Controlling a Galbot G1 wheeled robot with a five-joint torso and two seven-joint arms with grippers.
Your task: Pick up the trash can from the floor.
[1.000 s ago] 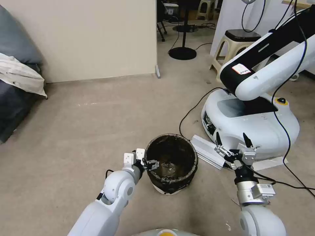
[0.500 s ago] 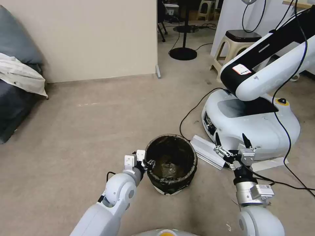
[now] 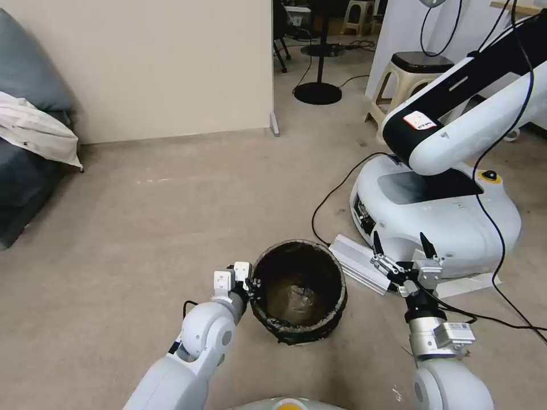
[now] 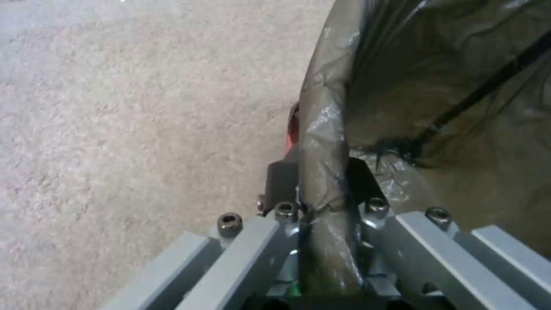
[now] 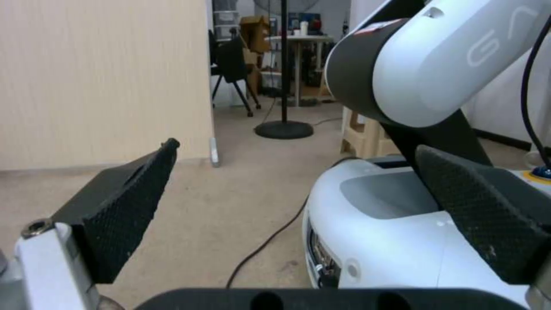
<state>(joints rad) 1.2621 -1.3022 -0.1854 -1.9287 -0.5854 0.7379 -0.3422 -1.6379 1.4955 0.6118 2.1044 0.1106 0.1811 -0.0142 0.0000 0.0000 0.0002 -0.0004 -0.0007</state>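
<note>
The trash can (image 3: 298,290), a small round bin lined with a crinkled dark bag, stands on the beige floor (image 3: 142,239) just ahead of me. My left gripper (image 3: 252,283) is shut on the can's near-left rim. In the left wrist view the bag-covered rim (image 4: 324,129) runs between the two black fingers (image 4: 280,183), one outside the wall and one inside. My right gripper (image 3: 401,246) hangs open to the right of the can, apart from it, its mesh-faced pads (image 5: 126,202) spread wide with nothing between them.
Another robot's large white base (image 3: 439,222) and arm (image 3: 456,119) stand at the right, with a black cable (image 3: 336,191) trailing across the floor. A ribbed metal bar (image 3: 359,265) lies beside the can. A dark sofa (image 3: 23,171) is at the left, a partition wall (image 3: 171,68) behind.
My left gripper's fingers have drawn back to the can's left rim, and the can has shifted slightly toward me. The right arm has stayed still.
</note>
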